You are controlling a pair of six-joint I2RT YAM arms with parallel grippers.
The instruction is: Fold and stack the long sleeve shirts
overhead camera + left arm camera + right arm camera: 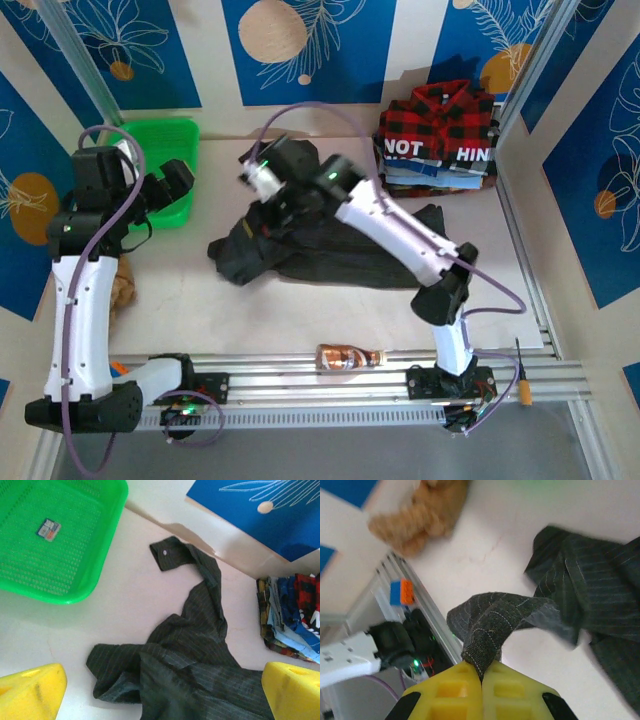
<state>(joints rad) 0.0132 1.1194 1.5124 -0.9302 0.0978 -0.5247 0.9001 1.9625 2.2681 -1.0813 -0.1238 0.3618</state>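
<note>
Down at the near edge there's a small brown bottle (350, 356) lying on its side on the aluminium rail (300, 385), and an orange-handled tool (522, 382) propped at the rail's right end. Just past the rail on the left, a tan plush toy (122, 285) sits on the table (300, 315) right beside the left arm. Smack in the middle of the table is the dark charcoal striped shirt (330, 250), crumpled and sprawled left to right, not folded at all. The right gripper (481, 674) has its yellow fingers (450, 690) pressed together on a bunched-up fold of that shirt, toward its left side, and the pinched bit is up off the table while the rest lies on it. One sleeve trails off toward the far wall, with its buttoned cuff (167, 555) lying flat. The left gripper (161, 692) is spread wide and holding nothing, hanging by the near-right corner of the green plastic basket (160, 135). The basket sits far left with a little sticker (48, 529) on its floor. Over in the far right corner there's a stack of folded shirts (440, 165), with the red-and-black plaid shirt (440, 115) on top.
</note>
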